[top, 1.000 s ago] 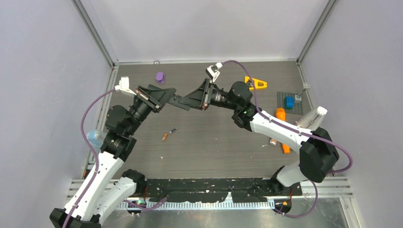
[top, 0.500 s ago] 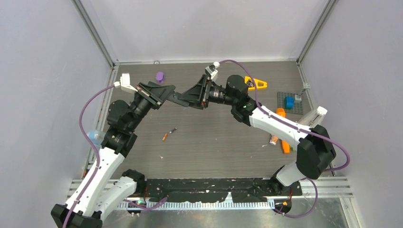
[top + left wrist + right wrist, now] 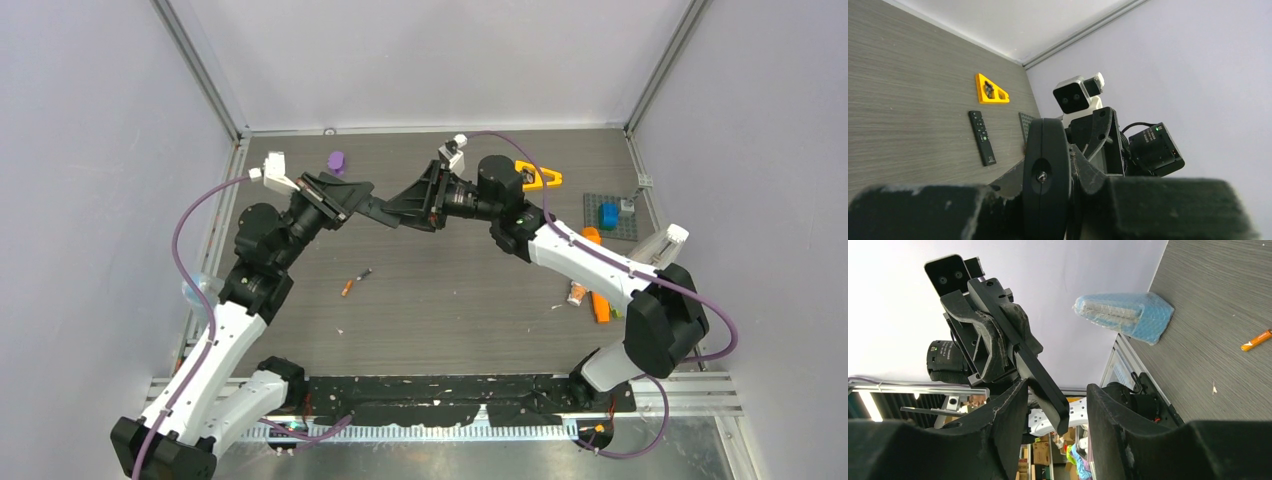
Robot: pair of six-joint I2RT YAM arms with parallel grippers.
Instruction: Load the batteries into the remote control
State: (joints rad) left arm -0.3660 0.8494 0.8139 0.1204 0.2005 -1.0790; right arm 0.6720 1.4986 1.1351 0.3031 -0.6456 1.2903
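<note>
My left gripper (image 3: pixel 345 200) is shut on a black remote control (image 3: pixel 375 210) and holds it in the air above the table's far middle. Seen end-on, the remote control (image 3: pixel 1046 182) sits between the left fingers. My right gripper (image 3: pixel 1057 388) faces it, and the free end of the remote control (image 3: pixel 1040 377) pokes between its spread fingers. That end lies near the left finger, with a gap to the other finger. Two small batteries, one orange and one dark, lie on the table below, and the orange one shows as a battery (image 3: pixel 1257 340) in the right wrist view. Another battery (image 3: pixel 577 293) lies by the right arm.
A second black remote (image 3: pixel 982 137) lies on the table near a yellow triangle (image 3: pixel 538 176). A long orange stick (image 3: pixel 599 306) lies at the right. There is also a grey plate with a blue brick (image 3: pixel 609 215), a purple piece (image 3: pixel 337 160) at the back and a blue wrapped packet (image 3: pixel 1123 315) at the left edge.
The right jaws have spread wider around the remote's end. Both grippers, with the remote between them, have sunk slightly.
</note>
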